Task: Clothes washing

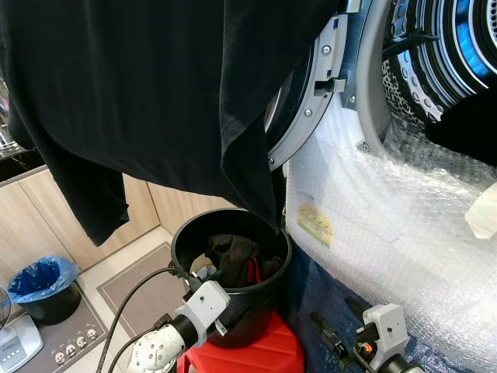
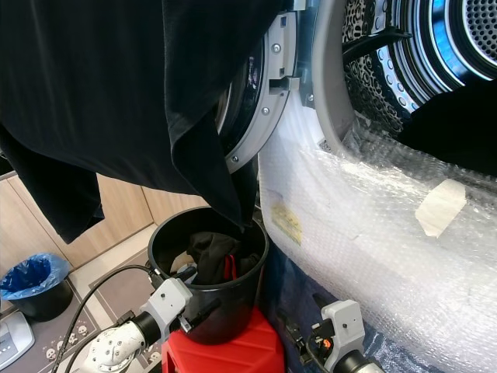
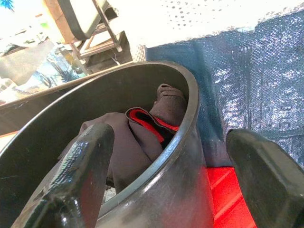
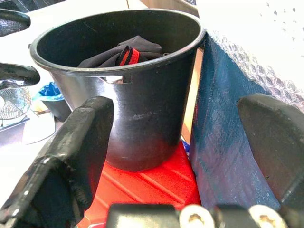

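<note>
Left gripper [image 3: 166, 180] straddles the black bucket [image 1: 273, 272] rim, fingers apart; right gripper [image 4: 185, 156] spread, idle. Dark clothes [image 1: 233, 256] remain inside, so loading seems unfinished.

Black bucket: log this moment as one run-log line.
black bucket on red stool, dark clothes inside | left claw open astride rim | right claw open, facing bucket | black garment hanging above

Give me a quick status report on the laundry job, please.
Left tool open astride bucket rim; right tool open, facing bucket. Dark clothes in bucket. Black garment hangs across washer door.
</note>
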Tool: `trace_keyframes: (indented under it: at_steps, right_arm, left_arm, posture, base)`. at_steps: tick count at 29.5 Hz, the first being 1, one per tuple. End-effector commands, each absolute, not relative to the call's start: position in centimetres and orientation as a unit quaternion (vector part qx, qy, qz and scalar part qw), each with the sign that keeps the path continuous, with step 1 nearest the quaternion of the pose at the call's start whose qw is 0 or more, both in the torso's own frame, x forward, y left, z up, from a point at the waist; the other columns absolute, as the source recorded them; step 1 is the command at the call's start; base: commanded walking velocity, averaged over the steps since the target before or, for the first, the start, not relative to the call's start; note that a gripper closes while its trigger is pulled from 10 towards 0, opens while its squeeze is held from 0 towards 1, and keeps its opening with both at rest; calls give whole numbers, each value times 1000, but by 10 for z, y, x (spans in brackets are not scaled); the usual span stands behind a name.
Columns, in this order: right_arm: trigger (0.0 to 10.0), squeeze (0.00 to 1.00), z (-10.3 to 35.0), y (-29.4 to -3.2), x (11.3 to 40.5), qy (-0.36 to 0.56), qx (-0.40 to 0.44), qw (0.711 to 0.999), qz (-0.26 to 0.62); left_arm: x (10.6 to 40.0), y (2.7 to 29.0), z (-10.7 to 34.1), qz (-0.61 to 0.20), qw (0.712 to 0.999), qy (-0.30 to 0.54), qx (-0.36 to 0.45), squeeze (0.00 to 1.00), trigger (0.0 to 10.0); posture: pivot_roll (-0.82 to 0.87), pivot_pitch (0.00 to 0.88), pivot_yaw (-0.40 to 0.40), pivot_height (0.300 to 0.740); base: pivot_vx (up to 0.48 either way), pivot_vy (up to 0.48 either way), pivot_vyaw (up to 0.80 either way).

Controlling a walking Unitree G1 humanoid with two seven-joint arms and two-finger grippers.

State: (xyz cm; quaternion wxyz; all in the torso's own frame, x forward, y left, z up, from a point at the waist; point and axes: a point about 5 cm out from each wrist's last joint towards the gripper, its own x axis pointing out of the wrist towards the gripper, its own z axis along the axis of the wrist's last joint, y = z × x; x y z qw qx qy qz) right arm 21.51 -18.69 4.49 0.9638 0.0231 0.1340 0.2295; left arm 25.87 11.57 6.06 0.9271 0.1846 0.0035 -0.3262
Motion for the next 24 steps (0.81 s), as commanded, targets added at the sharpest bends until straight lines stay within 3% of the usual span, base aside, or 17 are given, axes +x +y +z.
trace_keyframes:
  at_steps: [1, 7, 8, 9, 10, 24]
  right_arm:
    - [10000, 0, 45, -186, 216, 133, 19, 963, 233]
    - [10000, 0, 45, -186, 216, 133, 19, 963, 233]
    - [10000, 0, 46, -185, 216, 130, 20, 963, 235]
    - [10000, 0, 45, -182, 216, 137, 15, 955, 262]
    - [10000, 0, 44, -181, 215, 141, 13, 952, 272]
    - [10000, 0, 44, -180, 217, 141, 11, 951, 276]
  left_arm:
    - [258, 116, 58, -328, 925, 8, 189, 0, 10000]
    - [258, 116, 58, -328, 925, 8, 189, 0, 10000]
    - [258, 116, 59, -329, 925, 7, 189, 0, 10000]
    - [251, 119, 51, -373, 902, 28, 214, 0, 10000]
    - [247, 120, 47, -391, 892, 38, 224, 0, 10000]
    - [246, 118, 48, -394, 892, 37, 220, 0, 10000]
  posture:
    - [-126, 0, 39, 740]
    - [-126, 0, 39, 740]
    - [0, 0, 0, 740]
    - [-126, 0, 38, 740]
    - [-125, 0, 38, 740]
    - [-118, 0, 32, 740]
  base:
    - [0, 0, 0]
    - [0, 0, 0]
    - [0, 0, 0]
    - [0, 0, 0]
    - [0, 0, 0]
    - [0, 0, 0]
